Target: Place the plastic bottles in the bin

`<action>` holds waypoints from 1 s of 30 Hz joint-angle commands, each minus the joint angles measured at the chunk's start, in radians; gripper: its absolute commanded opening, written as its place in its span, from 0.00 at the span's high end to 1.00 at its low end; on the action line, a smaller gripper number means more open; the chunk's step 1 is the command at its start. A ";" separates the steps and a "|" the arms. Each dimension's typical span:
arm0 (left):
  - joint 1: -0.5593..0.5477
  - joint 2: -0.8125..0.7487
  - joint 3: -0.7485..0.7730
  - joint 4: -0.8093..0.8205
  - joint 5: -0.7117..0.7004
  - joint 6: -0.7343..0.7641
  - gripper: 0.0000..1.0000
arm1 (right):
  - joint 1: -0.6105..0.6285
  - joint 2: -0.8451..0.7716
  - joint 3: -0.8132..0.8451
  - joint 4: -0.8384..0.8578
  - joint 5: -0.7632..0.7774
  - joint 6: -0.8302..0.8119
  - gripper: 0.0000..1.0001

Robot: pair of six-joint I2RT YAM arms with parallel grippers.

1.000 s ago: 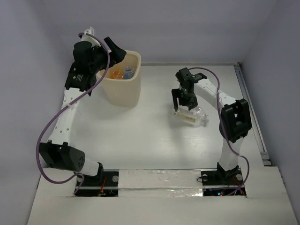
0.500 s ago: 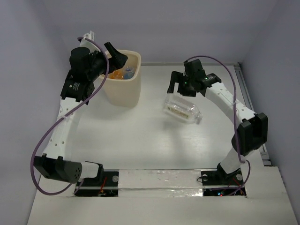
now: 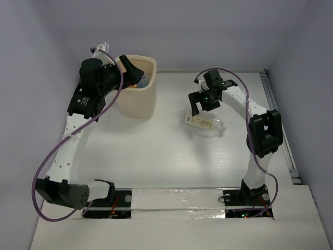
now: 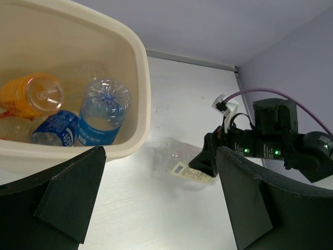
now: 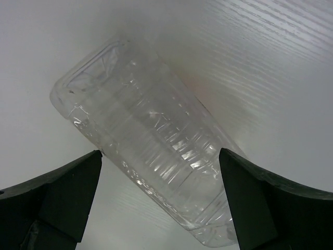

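Shifted since earlier, one ribbed bottle (image 3: 204,123) lies outside one bin (image 3: 136,101).

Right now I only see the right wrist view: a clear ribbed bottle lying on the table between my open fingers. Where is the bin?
Observer: The bin stands at the far left of the table, well left of the ribbed bottle.
Operator: Anything in my way there?
Observer: The left gripper hovers over the bin's left rim, open and empty.
Operator: What's already inside?
Observer: At least an orange bottle and two blue-labelled bottles.
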 commanded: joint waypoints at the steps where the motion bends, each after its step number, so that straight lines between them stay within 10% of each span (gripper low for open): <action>1: -0.005 -0.067 -0.023 -0.004 -0.018 0.029 0.15 | -0.017 -0.007 0.040 -0.045 -0.106 -0.071 0.00; 14: -0.005 -0.137 -0.115 0.019 -0.024 -0.001 0.16 | 0.041 -0.255 -0.370 0.133 -0.063 0.205 0.00; 30: -0.014 -0.152 -0.125 0.020 -0.019 -0.001 0.16 | 0.116 -0.446 -0.305 0.075 0.053 0.248 0.00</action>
